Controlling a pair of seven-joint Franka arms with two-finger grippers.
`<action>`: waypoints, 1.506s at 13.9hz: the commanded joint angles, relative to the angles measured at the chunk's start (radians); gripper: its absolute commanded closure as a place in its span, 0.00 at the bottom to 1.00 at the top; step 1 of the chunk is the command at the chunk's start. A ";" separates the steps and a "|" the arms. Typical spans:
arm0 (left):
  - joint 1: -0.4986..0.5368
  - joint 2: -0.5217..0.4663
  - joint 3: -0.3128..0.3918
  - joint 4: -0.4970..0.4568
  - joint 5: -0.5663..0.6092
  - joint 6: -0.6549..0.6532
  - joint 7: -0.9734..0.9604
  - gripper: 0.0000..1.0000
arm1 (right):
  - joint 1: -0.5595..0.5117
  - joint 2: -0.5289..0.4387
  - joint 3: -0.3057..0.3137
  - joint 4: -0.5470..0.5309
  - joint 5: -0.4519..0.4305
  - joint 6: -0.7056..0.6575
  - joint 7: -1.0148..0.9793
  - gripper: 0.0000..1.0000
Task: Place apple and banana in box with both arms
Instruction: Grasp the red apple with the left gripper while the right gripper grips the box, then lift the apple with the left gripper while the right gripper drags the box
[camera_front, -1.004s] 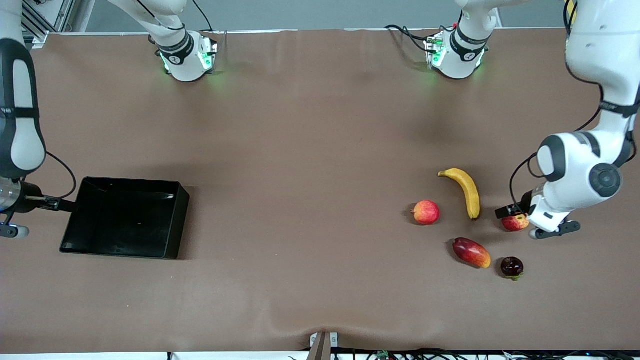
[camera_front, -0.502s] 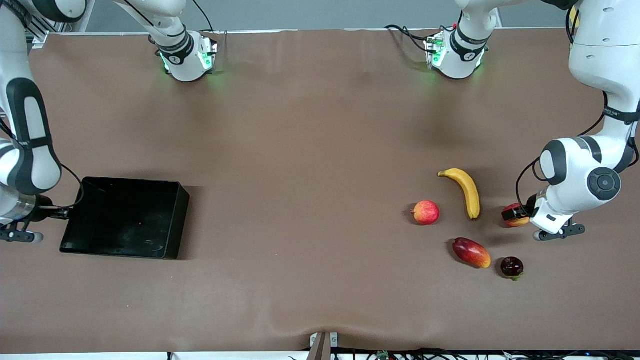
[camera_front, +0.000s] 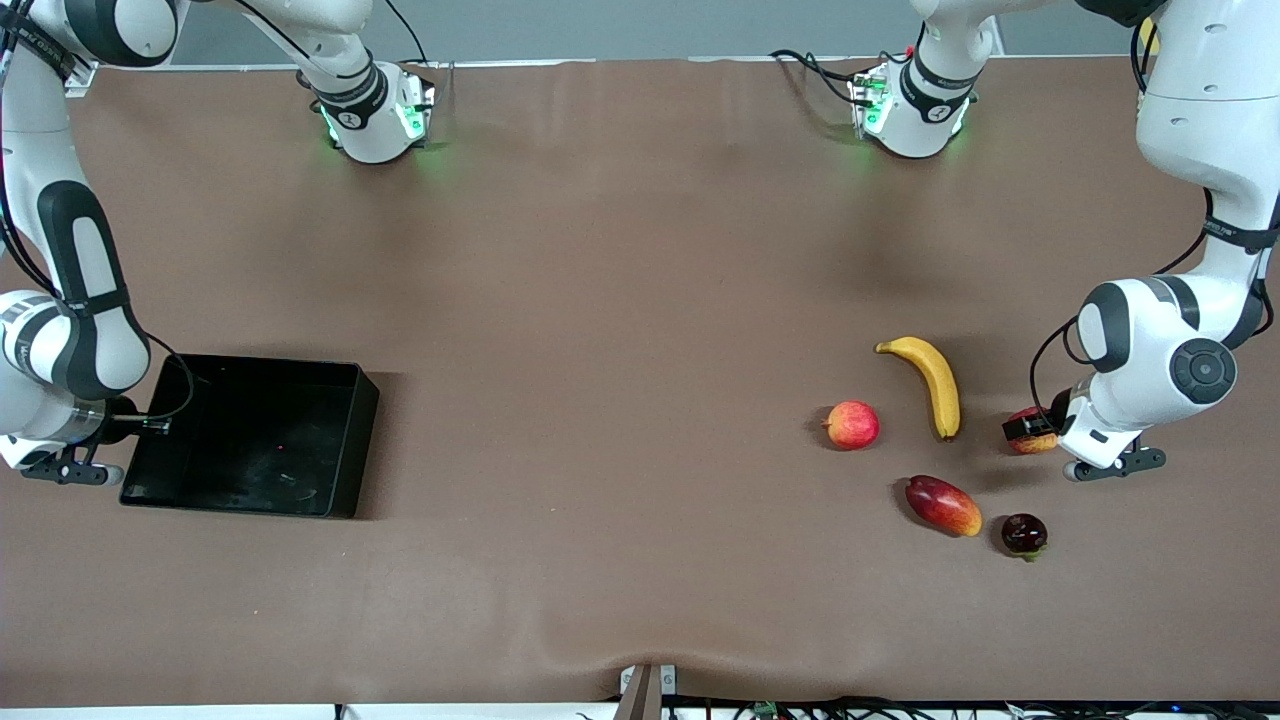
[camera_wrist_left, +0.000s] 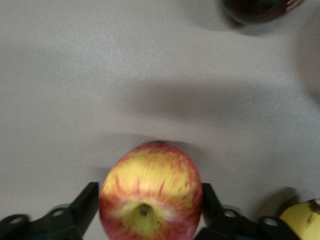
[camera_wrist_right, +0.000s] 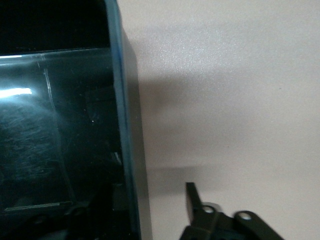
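Nothing is in the box (camera_front: 345, 440) as yet: its glossy black floor shows bare, so both fruits are left to carry, and I judge the task to be at its first pick.

Nearest the front camera, at the left arm's end of the table (camera_front: 620, 300), lie a dark fruit (camera_front: 1024, 533) and, just beside it, a mango (camera_front: 943, 505); neither belongs to the job.

A little farther from the camera sits the apple (camera_wrist_left: 150, 192), resting on the table. The left gripper (camera_front: 1030, 431) is down around it, one finger (camera_wrist_left: 86, 202) to each side, but it is not yet clenched on the apple, and the apple is not lifted. The apple is small and round, deep red with yellow streaks running into a yellowish dimple round the stem, which faces the left wrist camera.

At much the same depth, but well apart at the right arm's end, stands the box, shallow and upright-walled. The right gripper (camera_front: 148, 426) is at its end wall, straddling it: one finger inside, the outer finger (camera_wrist_right: 193, 200) standing clear of the wall, so the hand is released and grips nothing. It looks set to take hold of the box.

Near the apple, toward the table's middle, is a red apple (camera_front: 852, 424), not wanted.

Farthest of the fruits is the banana (camera_front: 935, 385), lying untouched between the two apples: curved, yellow, dark at the tips. It remains to be picked after, or alongside, the apple.
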 joint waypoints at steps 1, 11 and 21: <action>-0.002 0.000 -0.005 0.019 0.021 0.003 0.012 1.00 | -0.011 -0.012 0.013 -0.005 0.003 -0.003 -0.002 1.00; -0.010 -0.216 -0.061 0.065 0.021 -0.297 -0.010 1.00 | -0.001 -0.184 0.016 0.015 0.002 -0.157 -0.011 1.00; -0.019 -0.250 -0.142 0.187 0.004 -0.454 -0.235 1.00 | 0.151 -0.289 0.247 0.040 0.091 -0.368 0.094 1.00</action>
